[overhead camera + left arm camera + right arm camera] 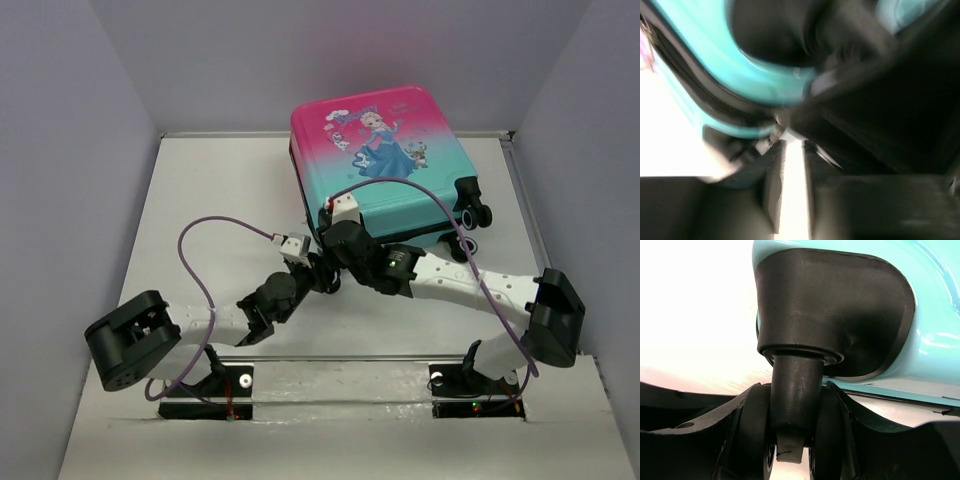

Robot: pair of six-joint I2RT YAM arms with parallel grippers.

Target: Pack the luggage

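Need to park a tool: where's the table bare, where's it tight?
Bare: the left half of the white table, between the left wall and the pink-and-teal hard-shell suitcase; also the table's near middle. Crowded: the suitcase's near-left corner, where the left tool and right tool meet.

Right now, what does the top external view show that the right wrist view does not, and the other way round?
Only the top external view: the whole closed suitcase lying flat, its cartoon princess print, its pink far half, the left arm and right arm meeting at its near left corner, and the wheels at its right corner.
Only the right wrist view: one caster close up, with its black housing, and the right gripper closed against both its sides.
Both: the teal shell and the white table.
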